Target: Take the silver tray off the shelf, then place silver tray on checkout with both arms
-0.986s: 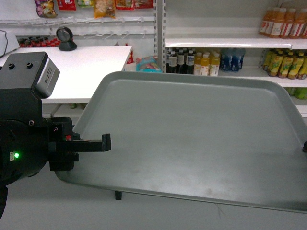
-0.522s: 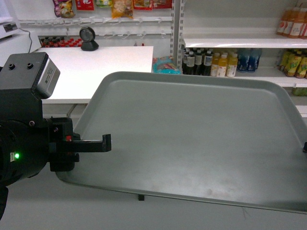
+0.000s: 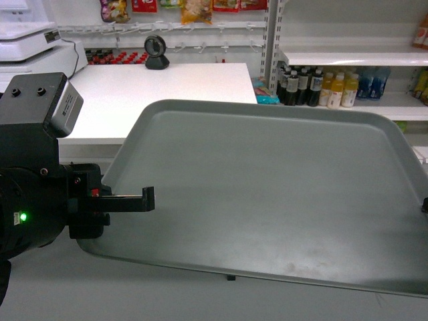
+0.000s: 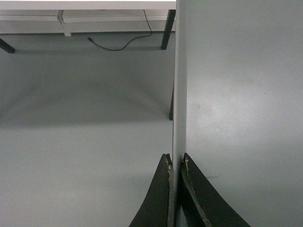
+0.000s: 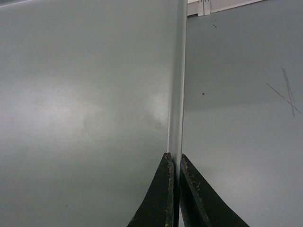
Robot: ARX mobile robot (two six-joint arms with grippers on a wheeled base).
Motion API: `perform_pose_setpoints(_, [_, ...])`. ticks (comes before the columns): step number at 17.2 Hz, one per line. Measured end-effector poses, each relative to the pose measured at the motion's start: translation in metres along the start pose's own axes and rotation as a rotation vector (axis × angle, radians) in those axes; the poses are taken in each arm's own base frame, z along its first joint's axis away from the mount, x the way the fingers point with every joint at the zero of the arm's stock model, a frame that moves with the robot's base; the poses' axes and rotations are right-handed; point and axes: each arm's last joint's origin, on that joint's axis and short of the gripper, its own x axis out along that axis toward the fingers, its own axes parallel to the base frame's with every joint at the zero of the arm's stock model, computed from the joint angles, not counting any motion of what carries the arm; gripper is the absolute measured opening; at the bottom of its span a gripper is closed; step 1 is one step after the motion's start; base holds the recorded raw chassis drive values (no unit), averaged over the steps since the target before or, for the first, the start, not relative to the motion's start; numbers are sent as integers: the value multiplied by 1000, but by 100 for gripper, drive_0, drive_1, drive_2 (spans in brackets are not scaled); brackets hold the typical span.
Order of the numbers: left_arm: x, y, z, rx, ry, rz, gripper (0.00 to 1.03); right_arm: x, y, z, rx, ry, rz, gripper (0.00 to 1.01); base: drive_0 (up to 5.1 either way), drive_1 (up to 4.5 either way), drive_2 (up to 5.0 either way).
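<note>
The silver tray point(image 3: 267, 194) fills the middle of the head view, held level above the grey floor. My left gripper point(image 3: 148, 200) is shut on its left rim, and a black tip of my right gripper point(image 3: 424, 204) shows at its right rim. In the left wrist view the fingers point(image 4: 165, 189) pinch the tray point(image 4: 236, 94) at its edge. Seen from the right wrist, the right gripper point(image 5: 174, 160) is shut on the rim of the tray point(image 5: 85, 104). The white checkout point(image 3: 167, 87) stands beyond the tray at upper left. The shelf point(image 3: 348, 57) is at upper right.
On the counter's far side stand a cash register point(image 3: 33, 40) and a round black device point(image 3: 156, 52). Drink bottles point(image 3: 321, 87) fill the lower shelf, with snack bags point(image 3: 200, 7) hanging above. Table legs and a cable point(image 4: 118, 45) show over the floor.
The whole background has slid to the right in the head view, so the counter sits more behind the tray. Tray and both grippers keep the same places in the frame.
</note>
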Motion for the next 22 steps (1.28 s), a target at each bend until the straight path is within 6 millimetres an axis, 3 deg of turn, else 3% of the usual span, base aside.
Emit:
perform_pose_setpoints(8, [0,0,0,0,0,0,3,0,0,-1,1,5,-2,2,-500,254,229])
perform_pose_setpoints(10, [1,2,0,1,2,6,3,0,1,0,-3,2,5,2,0,0,0])
perform_pose_setpoints(22, [1,2,-1,2,4,6,3,0,1,-1,-3,4,5,2,3,391,-386])
